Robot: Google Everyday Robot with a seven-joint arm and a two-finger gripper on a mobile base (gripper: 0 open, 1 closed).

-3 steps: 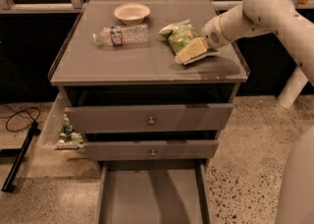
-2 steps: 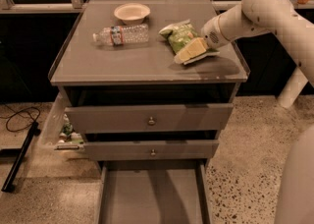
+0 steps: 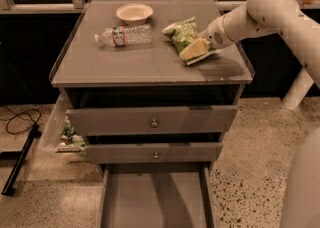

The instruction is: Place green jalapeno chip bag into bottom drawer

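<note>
Bench top (image 3: 150,64), right edge: gripper (image 3: 196,52) at green jalapeno chip bag (image 3: 181,33), clamp unclear; probably light, crinkly, so pinch its crimp.

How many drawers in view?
3: top drawer, middle drawer below it, bottom drawer pulled far out. None look hidden. The gripper sits at the green jalapeno chip bag on the cabinet top.

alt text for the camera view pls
The robot's gripper sits at the edge of the green jalapeno chip bag on a grey cabinet top, with a water bottle and a bowl nearby. Below, the bottom drawer is pulled open.
</note>
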